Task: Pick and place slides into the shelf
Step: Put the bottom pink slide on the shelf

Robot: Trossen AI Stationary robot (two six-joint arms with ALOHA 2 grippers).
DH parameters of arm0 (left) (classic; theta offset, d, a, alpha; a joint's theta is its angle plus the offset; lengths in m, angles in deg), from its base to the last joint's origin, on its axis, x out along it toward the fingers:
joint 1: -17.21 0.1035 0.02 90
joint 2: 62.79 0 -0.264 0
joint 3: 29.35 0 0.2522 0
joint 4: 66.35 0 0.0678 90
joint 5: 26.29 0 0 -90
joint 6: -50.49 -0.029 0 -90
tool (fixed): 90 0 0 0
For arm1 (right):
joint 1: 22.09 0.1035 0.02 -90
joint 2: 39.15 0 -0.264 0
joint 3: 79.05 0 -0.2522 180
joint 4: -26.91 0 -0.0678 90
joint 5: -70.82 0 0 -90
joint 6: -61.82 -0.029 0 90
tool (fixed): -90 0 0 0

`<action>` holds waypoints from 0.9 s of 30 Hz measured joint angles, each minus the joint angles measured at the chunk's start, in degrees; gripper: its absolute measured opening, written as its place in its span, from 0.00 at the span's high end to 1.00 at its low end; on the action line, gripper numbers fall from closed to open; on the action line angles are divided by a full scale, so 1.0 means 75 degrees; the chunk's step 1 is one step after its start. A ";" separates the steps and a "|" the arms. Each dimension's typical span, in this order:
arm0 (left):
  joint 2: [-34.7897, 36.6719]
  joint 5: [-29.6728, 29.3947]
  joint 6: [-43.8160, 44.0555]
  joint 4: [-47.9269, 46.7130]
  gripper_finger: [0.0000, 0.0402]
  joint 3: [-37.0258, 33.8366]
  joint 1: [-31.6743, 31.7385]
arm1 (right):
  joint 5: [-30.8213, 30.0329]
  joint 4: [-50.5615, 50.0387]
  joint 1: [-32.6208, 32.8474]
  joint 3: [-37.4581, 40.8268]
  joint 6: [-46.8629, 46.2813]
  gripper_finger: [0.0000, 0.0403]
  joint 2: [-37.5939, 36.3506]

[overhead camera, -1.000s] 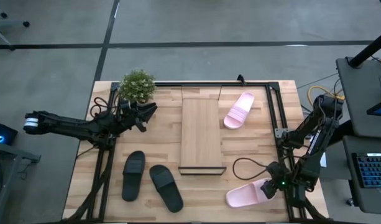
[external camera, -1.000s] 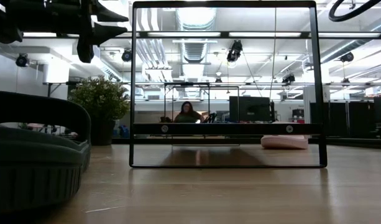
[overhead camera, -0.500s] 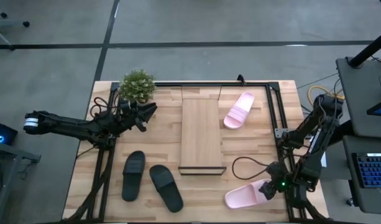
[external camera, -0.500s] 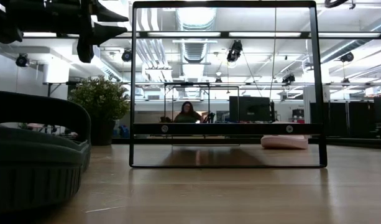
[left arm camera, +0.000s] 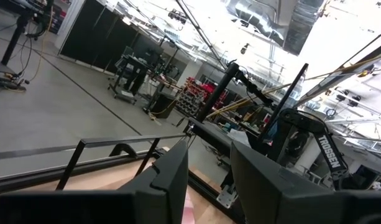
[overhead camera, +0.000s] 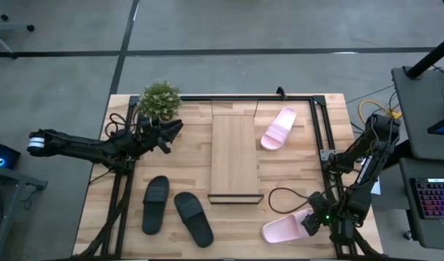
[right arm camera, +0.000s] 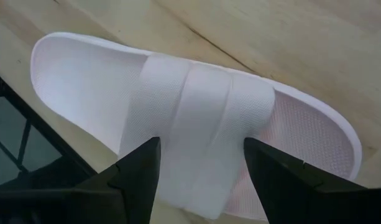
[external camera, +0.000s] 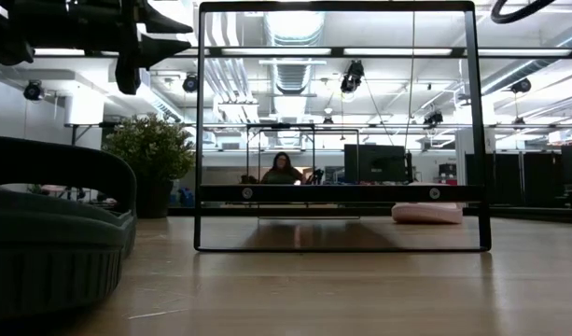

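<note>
In the high view the near pink slide point(overhead camera: 285, 229) lies sole-down at the table's near right corner. My right gripper point(overhead camera: 308, 222) is over its strap. In the right wrist view that gripper point(right arm camera: 202, 180) is open, one finger on each side of the broad strap point(right arm camera: 196, 118); I cannot see any touch. The other pink slide point(overhead camera: 278, 128) lies right of the shelf point(overhead camera: 236, 157). Two black slides point(overhead camera: 156, 204) point(overhead camera: 193, 218) lie sole-down to the shelf's near left. My left gripper point(overhead camera: 171, 131) waits open above the table beside the plant, pointing into the room point(left arm camera: 209, 180).
A potted plant point(overhead camera: 160, 100) stands at the far left corner. A dark frame rail point(overhead camera: 316, 138) runs along the right side, and a loose cable point(overhead camera: 283, 192) loops near the right gripper. Bare planks point(overhead camera: 294, 170) lie between the shelf and the rail. A person point(external camera: 282, 169) sits far behind.
My right arm has edged a little toward the table's near edge over the near pink slide, and its cable loop has shifted. The slide has stayed where it was.
</note>
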 joint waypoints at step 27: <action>-0.0007 0.0003 -0.0052 -0.0006 0.73 0.0006 0.0000 | -0.0182 0.1021 0.0035 0.0005 0.0206 0.44 0.0371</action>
